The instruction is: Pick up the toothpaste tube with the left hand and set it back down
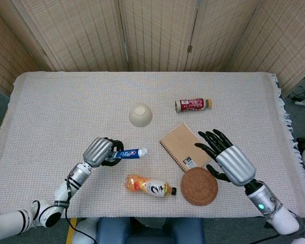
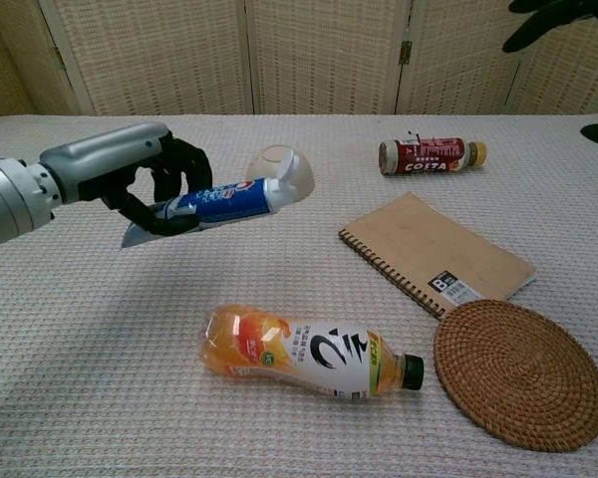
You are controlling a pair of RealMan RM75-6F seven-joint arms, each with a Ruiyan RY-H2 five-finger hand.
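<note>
My left hand [image 1: 102,151] [image 2: 140,179] grips the blue and white toothpaste tube [image 1: 130,153] [image 2: 219,201] by its tail end and holds it well above the cloth. The tube lies nearly level, cap pointing right. In the chest view the cap overlaps the upturned bowl [image 2: 280,173] behind it. My right hand [image 1: 227,158] hangs open, fingers spread, over the right side of the notebook [image 1: 183,145] and above the round mat [image 1: 199,186]. Only its dark fingertips [image 2: 556,17] show at the top right of the chest view.
An orange juice bottle [image 1: 148,186] [image 2: 304,355] lies below the tube. A red coffee bottle [image 1: 193,104] [image 2: 431,155] lies at the back right. The cream bowl [image 1: 140,115] sits upside down mid-table. A woven cloth [image 1: 51,101] covers the table.
</note>
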